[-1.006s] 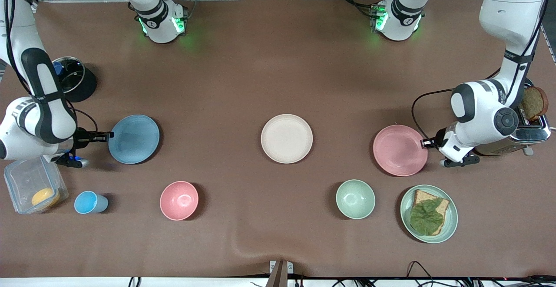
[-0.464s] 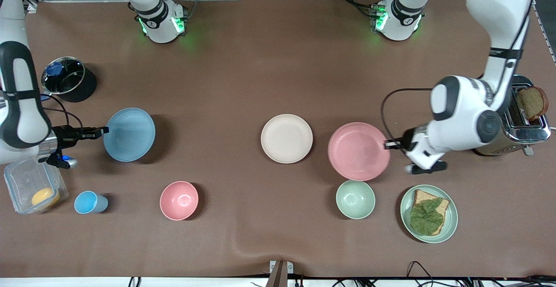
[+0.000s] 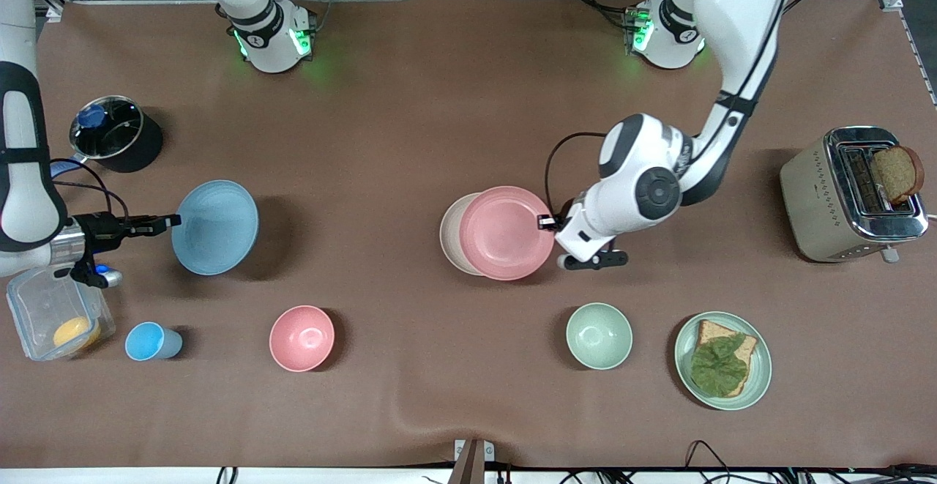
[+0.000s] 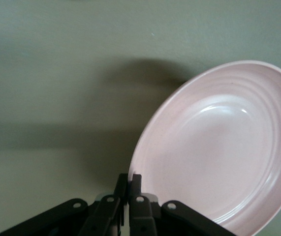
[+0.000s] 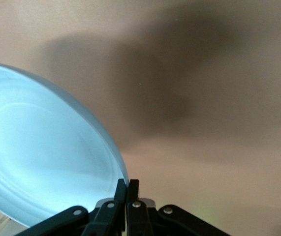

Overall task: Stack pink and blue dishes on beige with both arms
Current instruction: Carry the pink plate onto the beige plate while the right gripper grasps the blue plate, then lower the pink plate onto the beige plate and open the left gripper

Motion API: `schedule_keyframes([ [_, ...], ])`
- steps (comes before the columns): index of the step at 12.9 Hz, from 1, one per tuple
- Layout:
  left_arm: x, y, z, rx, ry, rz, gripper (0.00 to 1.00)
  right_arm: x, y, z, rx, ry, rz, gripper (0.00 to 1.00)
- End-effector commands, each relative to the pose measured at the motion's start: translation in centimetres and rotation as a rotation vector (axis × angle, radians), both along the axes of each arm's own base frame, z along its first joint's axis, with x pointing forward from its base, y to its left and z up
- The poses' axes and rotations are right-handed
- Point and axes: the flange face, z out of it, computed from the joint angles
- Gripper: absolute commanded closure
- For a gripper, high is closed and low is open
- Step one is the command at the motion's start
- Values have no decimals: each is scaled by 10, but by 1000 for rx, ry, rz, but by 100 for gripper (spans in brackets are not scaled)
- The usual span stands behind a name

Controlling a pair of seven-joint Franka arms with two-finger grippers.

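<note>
The left arm bends down from its base, elbow high, its pincer (image 3: pixel 545 222) clenched on the rim of the matte pink plate (image 3: pixel 506 233), held over the beige plate (image 3: pixel 448 235) and covering most of it. The right arm hangs low over its end of the tabletop (image 3: pixel 410 103), its pincer (image 3: pixel 173 219) gripping the rim of the tilted round blue plate (image 3: pixel 215 227), lifted above its shadow.

bright, even overhead light; soft shadows; wrist views dimmer, slightly blurred.
</note>
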Motion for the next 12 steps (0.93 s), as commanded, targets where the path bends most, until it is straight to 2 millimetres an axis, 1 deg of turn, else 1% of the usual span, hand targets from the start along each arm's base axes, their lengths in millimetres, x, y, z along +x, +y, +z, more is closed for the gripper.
schedule_keyframes([
  [1, 1, -19, -27, -22, -14, 4, 100, 2, 5, 4, 38, -9, 6, 100],
  [2, -4, -28, -31, -25, -23, -4, 100, 2, 7, 4, 43, -7, 6, 100],
  [3, -4, -28, -37, -24, -22, -4, 100, 2, 8, 4, 44, -7, 7, 100],
  [5, -10, -39, -45, -27, -27, -15, 100, 2, 9, 3, 46, -8, 12, 100],
  [6, -10, -38, -50, -27, -30, -11, 100, 2, 10, 2, 48, -5, 14, 100],
  [9, -15, -40, -54, -22, -24, -17, 100, 0, 8, 0, 49, -3, 11, 100],
  [12, -18, -42, -56, -17, -24, -26, 100, 1, 10, 0, 49, -2, 12, 100],
])
